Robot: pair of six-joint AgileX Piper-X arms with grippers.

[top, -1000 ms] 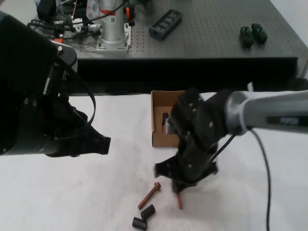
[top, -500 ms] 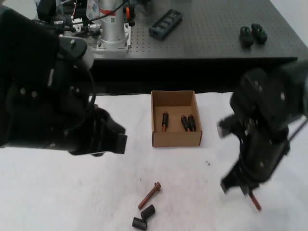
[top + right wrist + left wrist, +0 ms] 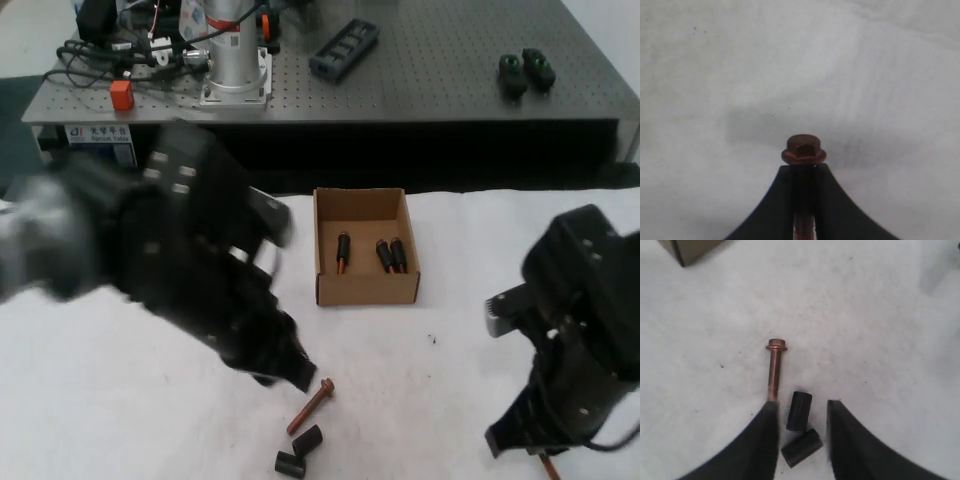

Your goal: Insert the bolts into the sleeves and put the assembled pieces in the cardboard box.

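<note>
Sleeves [image 3: 799, 411] sit between parted left fingers [image 3: 757, 450], bolt [image 3: 774, 372] just outside.

Left arm [image 3: 180, 260] and right arm [image 3: 590, 330]: bulky black housings, tapered black fingers [image 3: 760, 450].

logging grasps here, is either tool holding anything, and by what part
The right tool holds a copper bolt by its shank, just under the flanged head. The left tool is open and holds nothing.

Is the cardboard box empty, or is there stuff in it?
Not empty. The cardboard box is open on top, and three copper bolts in black sleeves lie on its floor.
</note>
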